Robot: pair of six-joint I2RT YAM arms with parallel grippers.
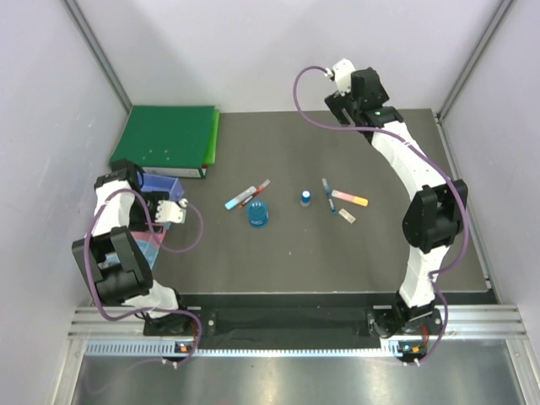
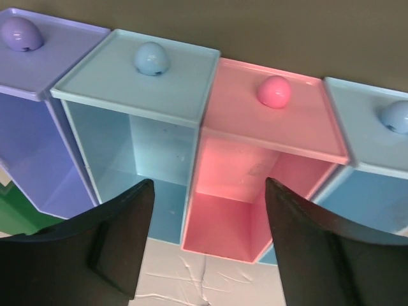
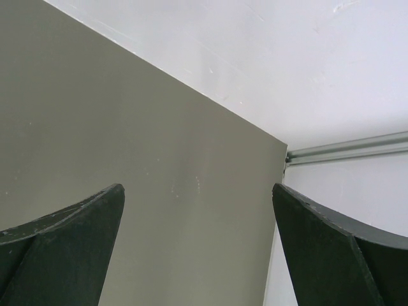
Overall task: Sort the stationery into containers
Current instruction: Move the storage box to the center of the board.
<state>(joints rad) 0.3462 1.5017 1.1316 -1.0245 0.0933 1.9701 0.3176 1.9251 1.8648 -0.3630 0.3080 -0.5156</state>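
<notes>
- The left hand (image 2: 209, 191) is spread, holding nothing, over the pink and light-blue containers (image 2: 255, 121) at the bench's (image 1: 337, 253) left.
- The right hand (image 3: 198, 191) is spread at the far right.
- The stationery (image 1: 348, 199) lies mid-bench, including the blue reel (image 1: 257, 214) and the bottle (image 1: 305, 198), its label too small to read.

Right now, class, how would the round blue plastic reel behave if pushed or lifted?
The round blue plastic reel seems to sit on a flat end, so a push would probably slide it, not roll it. Small and translucent, it is likely light.

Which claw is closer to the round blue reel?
Left. The left gripper sits at the bins, just left of the blue reel; the right gripper is up by the far edge of the table, well beyond it.
</notes>
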